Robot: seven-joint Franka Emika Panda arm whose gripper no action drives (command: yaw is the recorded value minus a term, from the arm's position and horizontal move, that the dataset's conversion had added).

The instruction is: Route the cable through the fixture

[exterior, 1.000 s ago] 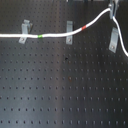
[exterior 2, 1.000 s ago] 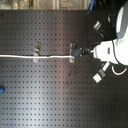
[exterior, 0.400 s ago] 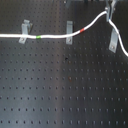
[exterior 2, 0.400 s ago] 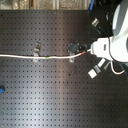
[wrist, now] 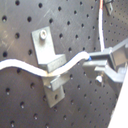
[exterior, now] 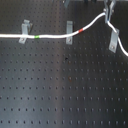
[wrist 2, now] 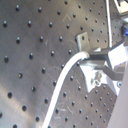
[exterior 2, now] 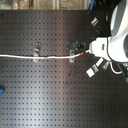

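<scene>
Matt black perforated metal board (exterior: 60,95), dull grey metal fixture (exterior: 114,40), smooth white cable (exterior: 50,37)

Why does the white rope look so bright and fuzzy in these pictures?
In the first exterior view the cable glows overexposed against the dark board; in the first wrist view it is soft and blurred near the gripper; in the second exterior view the robot arm looks washed out.

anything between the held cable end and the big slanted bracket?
Nothing visible. In the first exterior view the gripper holds the cable just above the fixture, with only bare breadboard around. The cable's slack drapes down past the bracket itself, not an obstacle.
</scene>
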